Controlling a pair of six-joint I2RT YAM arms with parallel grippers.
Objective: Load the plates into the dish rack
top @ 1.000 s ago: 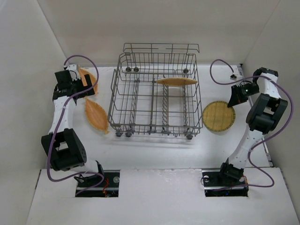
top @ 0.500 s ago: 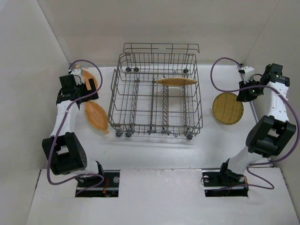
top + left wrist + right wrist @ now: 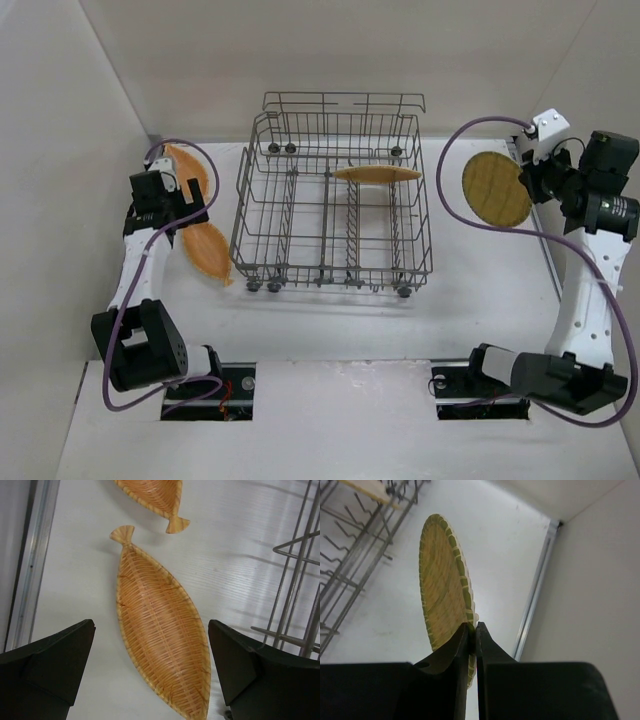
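Note:
The dish rack stands mid-table with a rounded-rectangular plate on edge inside it. Two leaf-shaped plates lie flat left of the rack, one nearer and one farther. My left gripper hovers open over the nearer leaf plate, a finger on either side and not touching it. The farther leaf plate's tail shows at the top of the left wrist view. My right gripper is shut on the rim of the round plate, which hangs at a tilt, raised to the right of the rack.
White walls close in on both sides and at the back. A metal strip runs along the table's left edge and another along the right. The rack's wires stand just right of my left gripper.
My right arm has lifted the round plate off the table and kept its face up. My left gripper has drawn back from the farther leaf plate toward the nearer one.

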